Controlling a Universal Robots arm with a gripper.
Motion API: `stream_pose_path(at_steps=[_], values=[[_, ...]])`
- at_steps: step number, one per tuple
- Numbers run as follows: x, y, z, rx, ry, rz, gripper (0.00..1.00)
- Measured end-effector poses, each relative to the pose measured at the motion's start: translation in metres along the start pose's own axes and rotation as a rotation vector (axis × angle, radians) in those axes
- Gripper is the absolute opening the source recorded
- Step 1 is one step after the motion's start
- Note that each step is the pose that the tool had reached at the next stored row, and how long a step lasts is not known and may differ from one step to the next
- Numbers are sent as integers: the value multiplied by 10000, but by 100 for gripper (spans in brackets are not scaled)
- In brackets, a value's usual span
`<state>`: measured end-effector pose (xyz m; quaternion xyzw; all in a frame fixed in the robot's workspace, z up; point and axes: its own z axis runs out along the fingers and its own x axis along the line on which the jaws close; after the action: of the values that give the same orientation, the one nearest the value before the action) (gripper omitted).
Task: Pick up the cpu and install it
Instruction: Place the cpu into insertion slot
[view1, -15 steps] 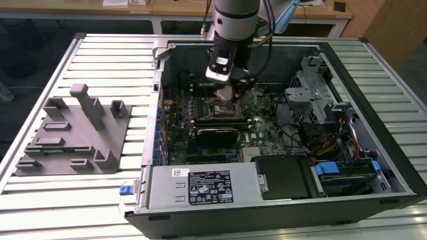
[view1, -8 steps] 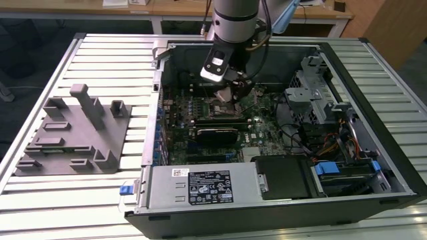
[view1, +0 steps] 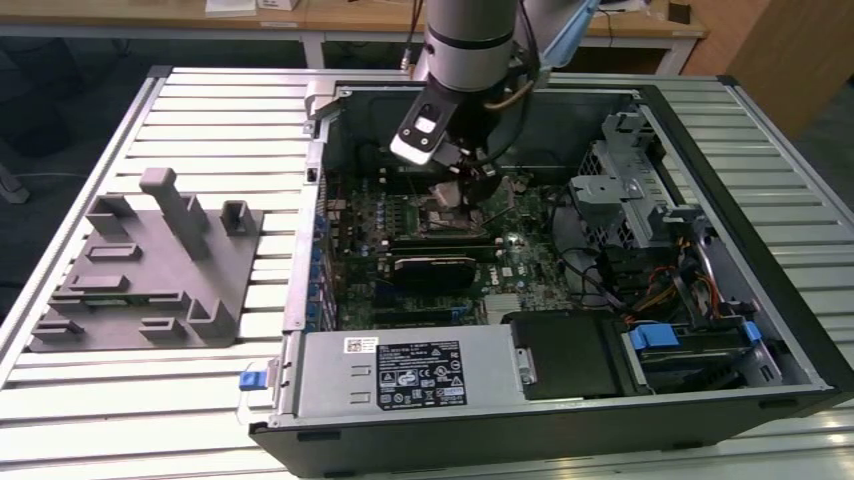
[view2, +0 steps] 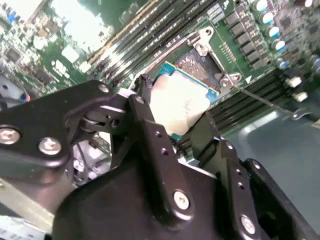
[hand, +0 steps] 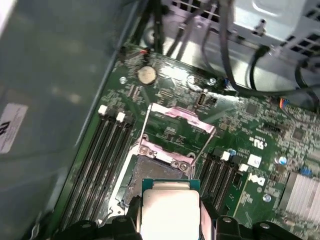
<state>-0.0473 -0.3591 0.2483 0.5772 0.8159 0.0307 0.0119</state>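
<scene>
Over the socket (hand: 150, 172), cpu (hand: 169, 210) in tool (view2: 176, 107).

On my feed the cpu (view2: 185, 97) has a pale, satin metal lid with a teal rim. The claw (view2: 175, 107) gripping it is matt black, its screws bright steel. The motherboard (hand: 170, 127) is glossy green lacquer, and the load plate (hand: 182, 116) is bare shiny metal. The surface (view1: 174, 110) looks like ribbed pale metal. The block with posts (view1: 140, 270) is dull grey plastic.
</scene>
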Motion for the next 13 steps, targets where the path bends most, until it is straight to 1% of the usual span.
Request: stream_pose_path(at_steps=[7, 13], values=[[-1, -5, 75, -21, -81, 1272, 55], [0, -6, 106, -35, -143, 2225, 55]])
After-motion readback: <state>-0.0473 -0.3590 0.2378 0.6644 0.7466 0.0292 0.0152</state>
